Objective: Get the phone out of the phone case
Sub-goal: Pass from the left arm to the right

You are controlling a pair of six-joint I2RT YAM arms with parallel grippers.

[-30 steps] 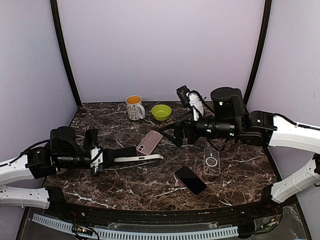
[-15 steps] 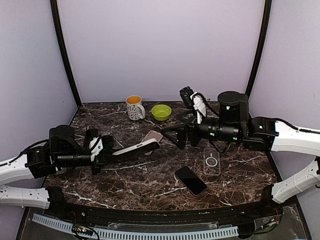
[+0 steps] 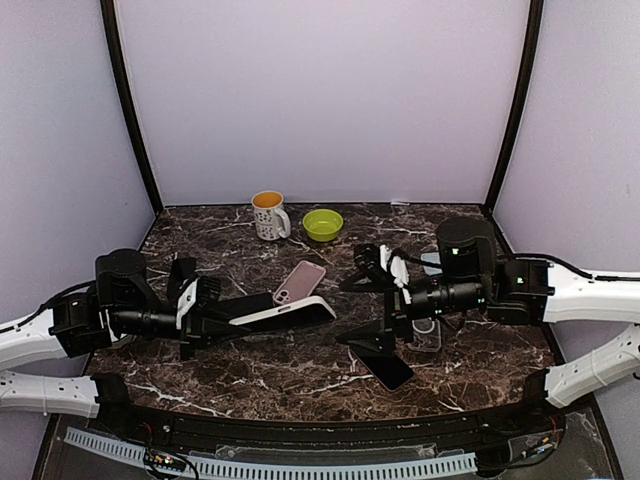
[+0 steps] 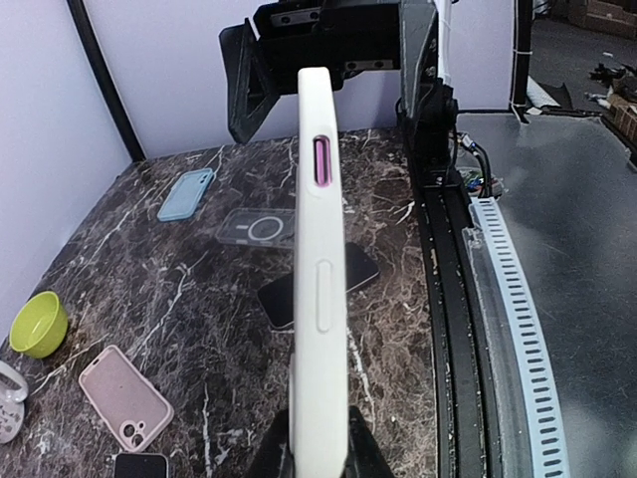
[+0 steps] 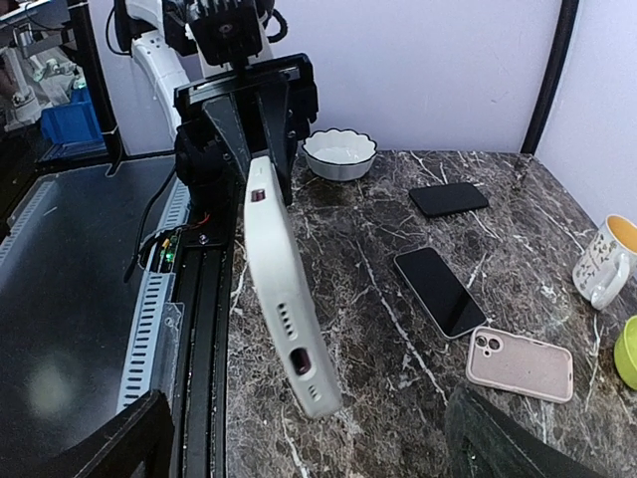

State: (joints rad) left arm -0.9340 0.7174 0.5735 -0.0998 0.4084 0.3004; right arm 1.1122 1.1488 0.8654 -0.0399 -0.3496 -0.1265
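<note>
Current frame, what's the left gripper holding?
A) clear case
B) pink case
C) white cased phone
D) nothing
C: the left gripper is clamped on the cased phone, held edge-up off the table, while the pink case and clear case lie flat on the marble.

Lavender walls (image 3: 320, 90), marble table (image 3: 250, 350)

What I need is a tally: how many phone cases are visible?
4: a white case in the left jaws, a pink case beside it, a clear ringed case and a light-blue case by the right arm. Others may be hidden.
</note>
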